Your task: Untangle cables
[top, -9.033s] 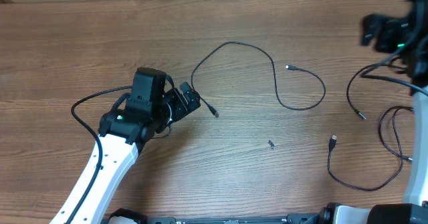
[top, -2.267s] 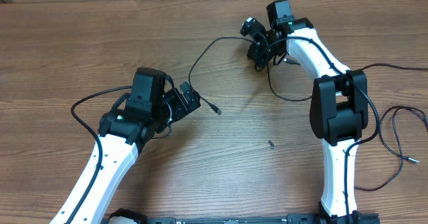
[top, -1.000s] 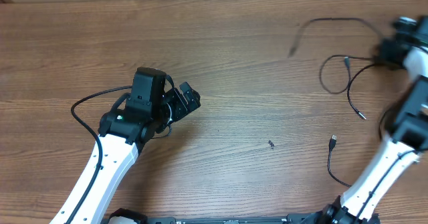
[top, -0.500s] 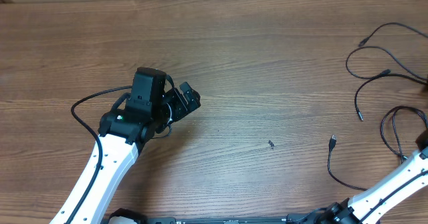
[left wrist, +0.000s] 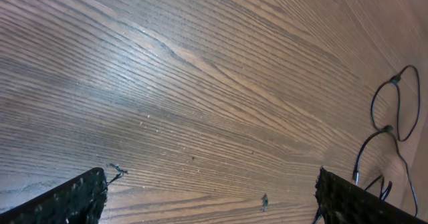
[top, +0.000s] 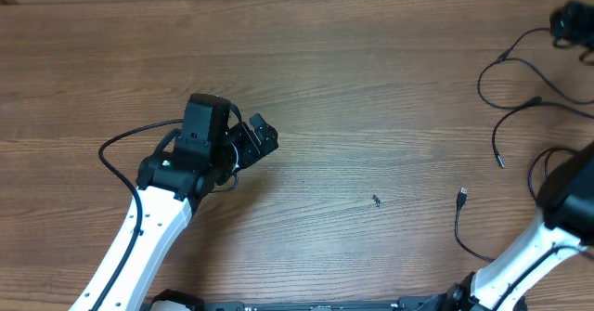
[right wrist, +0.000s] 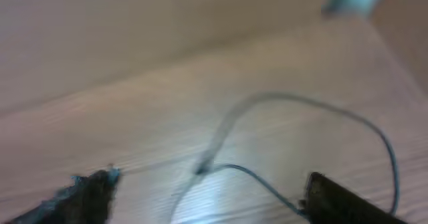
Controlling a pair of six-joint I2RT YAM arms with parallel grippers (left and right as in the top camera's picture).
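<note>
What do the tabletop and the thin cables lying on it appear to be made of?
The tabletop: wood or wood-look laminate, matt brown, shown by streaked grain. The cables: probably plastic- or rubber-sheathed wire, matt black, lying in limp curves.

Blurred cable (right wrist: 301, 99) on wooden table (right wrist: 127, 134)

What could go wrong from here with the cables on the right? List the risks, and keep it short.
1. The cables lie in close loops at the right side of the table. The strand by the open right gripper could land across its neighbours and tangle with them.
2. The right arm lies over some of those loops, so moving it could drag a strand along.
3. The right wrist view is blurred, so the gripper may misjudge where the strand lies.
</note>
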